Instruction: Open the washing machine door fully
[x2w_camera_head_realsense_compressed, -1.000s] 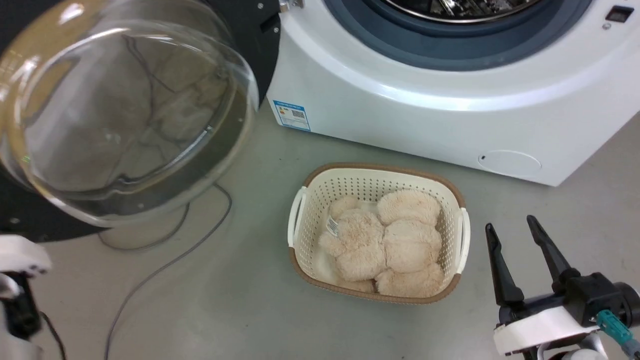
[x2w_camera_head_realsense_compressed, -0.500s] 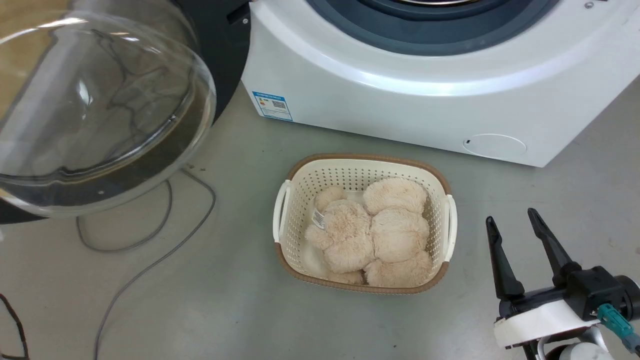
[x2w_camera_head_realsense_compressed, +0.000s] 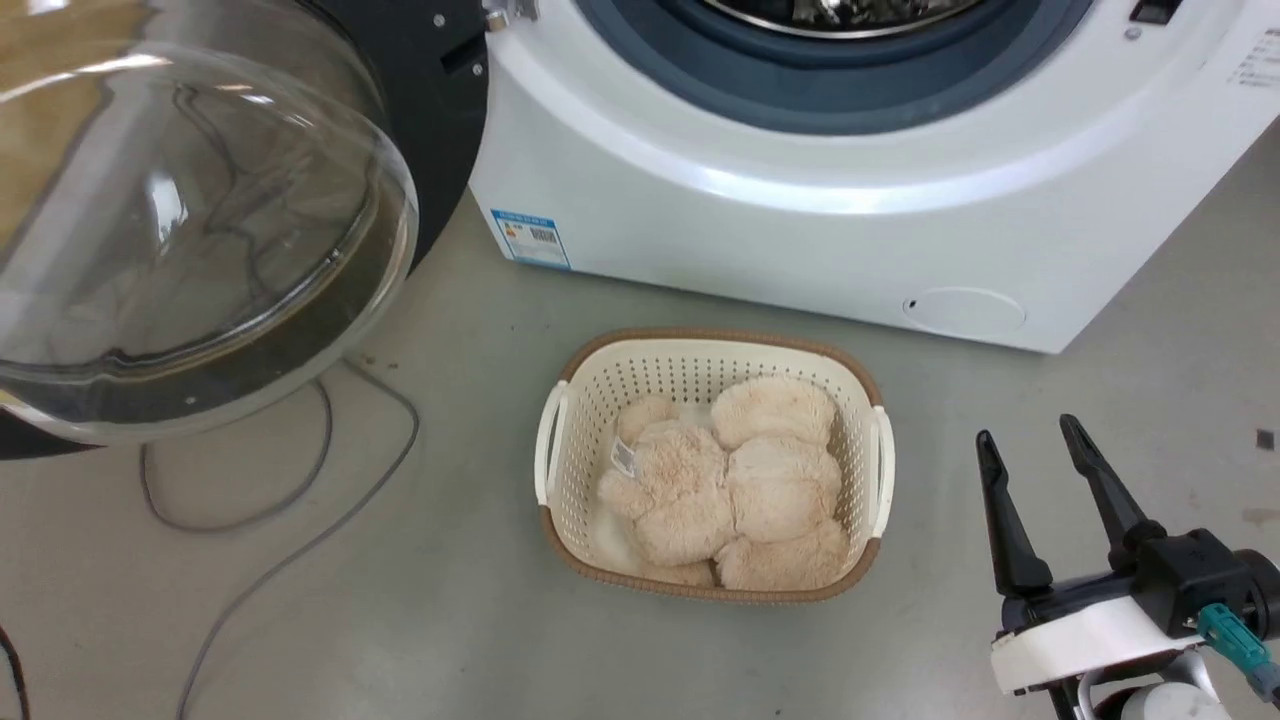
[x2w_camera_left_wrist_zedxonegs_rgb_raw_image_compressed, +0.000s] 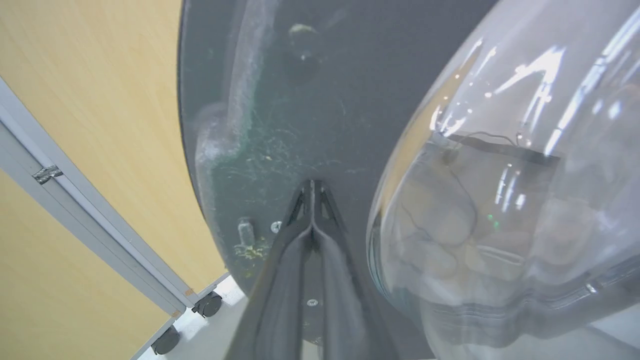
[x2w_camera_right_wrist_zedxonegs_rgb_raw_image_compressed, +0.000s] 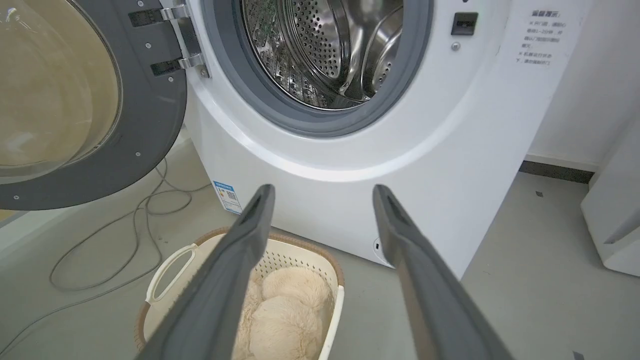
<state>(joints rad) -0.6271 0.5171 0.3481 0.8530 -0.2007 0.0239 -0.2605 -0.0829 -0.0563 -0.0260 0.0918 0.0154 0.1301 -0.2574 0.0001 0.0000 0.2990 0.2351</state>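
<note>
Washing machine door (x2w_camera_head_realsense_compressed: 440, 130) standing wide at the left of the washing machine (x2w_camera_head_realsense_compressed: 800, 240); left pincer (x2w_camera_left_wrist_zedxonegs_rgb_raw_image_compressed: 311, 187), fingers closed together, tips at its inner rim, apparently to push; right pincer (x2w_camera_head_realsense_compressed: 1027, 430) open, idle near the laundry basket (x2w_camera_head_realsense_compressed: 878, 470)

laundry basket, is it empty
No, a fluffy beige plush toy lies inside the white perforated basket.

No legible text: blue sticker (x2w_camera_head_realsense_compressed: 531, 238) low on washing machine (x2w_camera_head_realsense_compressed: 800, 240), printed notice (x2w_camera_right_wrist_zedxonegs_rgb_raw_image_compressed: 542, 37) upper right both unreadable.
</note>
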